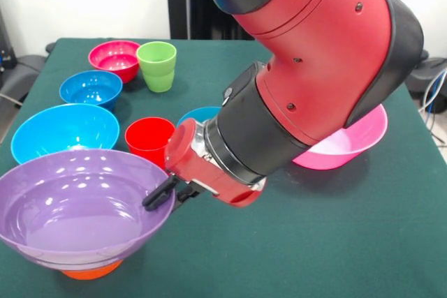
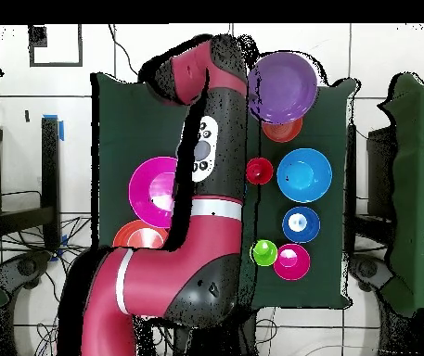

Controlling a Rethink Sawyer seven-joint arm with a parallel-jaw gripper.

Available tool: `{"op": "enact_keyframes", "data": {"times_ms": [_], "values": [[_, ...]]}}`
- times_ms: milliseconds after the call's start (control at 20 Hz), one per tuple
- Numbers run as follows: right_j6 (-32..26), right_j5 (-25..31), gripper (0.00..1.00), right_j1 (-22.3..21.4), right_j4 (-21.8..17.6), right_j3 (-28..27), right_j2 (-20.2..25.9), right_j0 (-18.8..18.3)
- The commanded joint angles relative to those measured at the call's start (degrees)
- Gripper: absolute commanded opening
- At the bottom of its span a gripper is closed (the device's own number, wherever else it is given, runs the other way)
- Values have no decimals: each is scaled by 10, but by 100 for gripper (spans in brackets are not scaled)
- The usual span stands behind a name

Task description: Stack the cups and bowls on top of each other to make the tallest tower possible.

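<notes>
Two black fingers of my pincer (image 1: pixel 167 195) sit at the near rim of the purple bowl (image 1: pixel 77 207), one seeming to lie inside the wall and one outside, so I judge them pinched on that rim, though the front view does not show the contact cleanly. That bowl hangs off the pincer's tip, tilted, right over an orange bowl (image 1: pixel 91 271) whose edge peeks out beneath; whether they touch I cannot tell. Behind my wrist lies the pink bowl (image 1: pixel 349 141), the widest, well apart from the pincer on the other side of my arm. From above, my arm hides the pincer entirely, yet shows a second orange bowl (image 2: pixel 139 235) by the pink one, unseen from the front.
</notes>
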Motion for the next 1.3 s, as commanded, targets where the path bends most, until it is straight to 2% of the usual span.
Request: {"op": "enact_keyframes", "data": {"times_ms": [50, 500, 1300], "values": [[-163, -18, 0, 15, -15, 50, 15, -8], [-168, 9, 0, 29, -11, 39, 7, -7], [-198, 88, 0, 91, 8, -34, 6, -17]]}}
